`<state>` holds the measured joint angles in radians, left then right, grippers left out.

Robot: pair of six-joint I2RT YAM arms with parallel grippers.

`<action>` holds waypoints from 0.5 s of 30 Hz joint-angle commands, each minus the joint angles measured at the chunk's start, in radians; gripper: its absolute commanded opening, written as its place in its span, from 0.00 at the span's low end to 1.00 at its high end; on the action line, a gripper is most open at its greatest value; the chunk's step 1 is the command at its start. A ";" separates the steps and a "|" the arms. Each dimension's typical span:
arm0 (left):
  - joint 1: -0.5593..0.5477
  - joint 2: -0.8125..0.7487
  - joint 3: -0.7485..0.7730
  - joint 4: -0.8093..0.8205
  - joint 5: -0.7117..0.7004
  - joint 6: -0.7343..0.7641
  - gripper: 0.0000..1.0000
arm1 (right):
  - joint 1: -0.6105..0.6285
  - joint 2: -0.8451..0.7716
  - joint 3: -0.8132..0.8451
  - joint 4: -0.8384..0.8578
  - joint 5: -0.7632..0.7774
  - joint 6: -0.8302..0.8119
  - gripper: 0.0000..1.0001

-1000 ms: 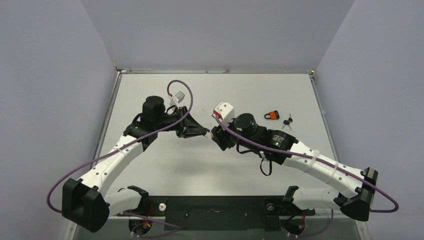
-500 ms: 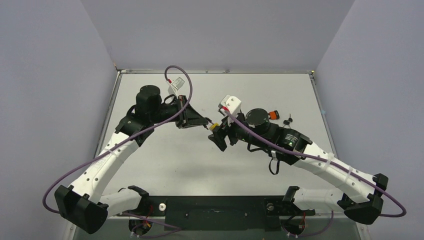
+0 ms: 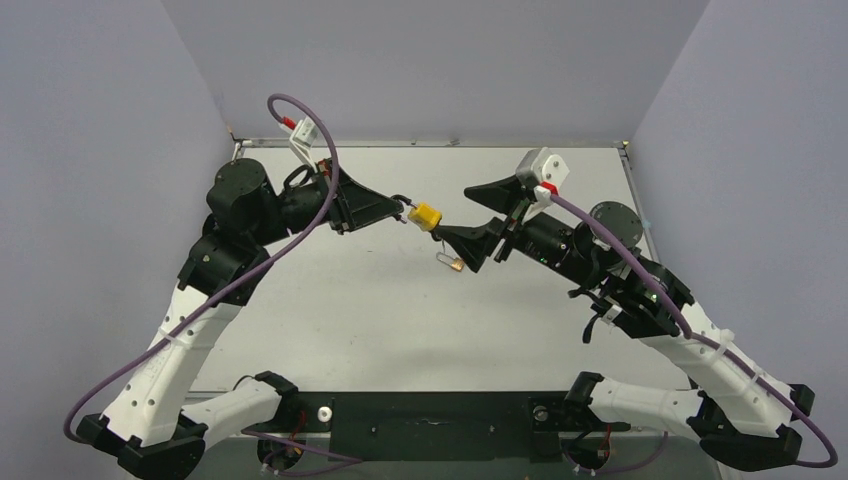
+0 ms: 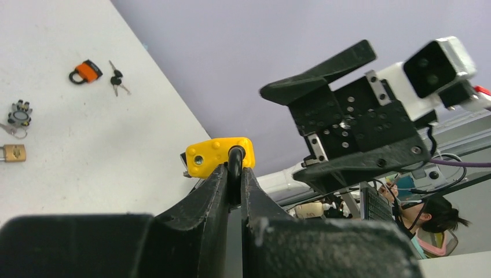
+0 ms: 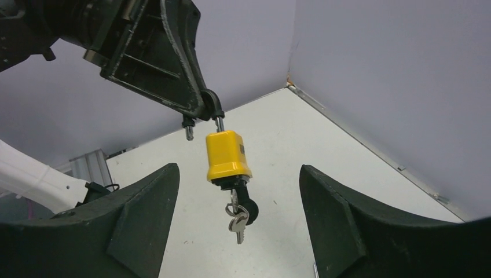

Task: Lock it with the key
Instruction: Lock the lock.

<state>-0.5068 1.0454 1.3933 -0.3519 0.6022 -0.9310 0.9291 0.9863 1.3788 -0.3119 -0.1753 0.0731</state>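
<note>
Left hand [image 3: 403, 205] is up off the bench [image 3: 330, 310], pinched tight on the shackle [image 5: 215, 113] of the yellow padlock [image 5: 227, 156], and the padlock hangs just below that hand. The key [image 5: 243, 204] is sitting in its underside. One leg of the shackle looks free of the body, I think, though my own grip hides part of it. Right hand [image 3: 470, 215] faces in, spread wide and holding nothing, with the padlock just ahead of it, not touching.

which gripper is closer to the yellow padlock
Left. The left gripper clamps the yellow padlock by its shackle; the right gripper is open, just short of it, not touching.
</note>
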 commanded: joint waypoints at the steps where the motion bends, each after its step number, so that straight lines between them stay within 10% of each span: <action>1: -0.022 -0.013 0.111 0.047 -0.073 0.038 0.00 | -0.072 0.040 0.024 0.118 -0.171 0.064 0.71; 15: -0.071 0.013 0.196 -0.012 -0.138 0.087 0.00 | -0.075 0.107 -0.007 0.266 -0.232 0.156 0.56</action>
<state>-0.5694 1.0653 1.5227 -0.4175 0.4995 -0.8562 0.8570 1.0985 1.3762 -0.1619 -0.3706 0.1879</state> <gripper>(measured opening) 0.056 0.598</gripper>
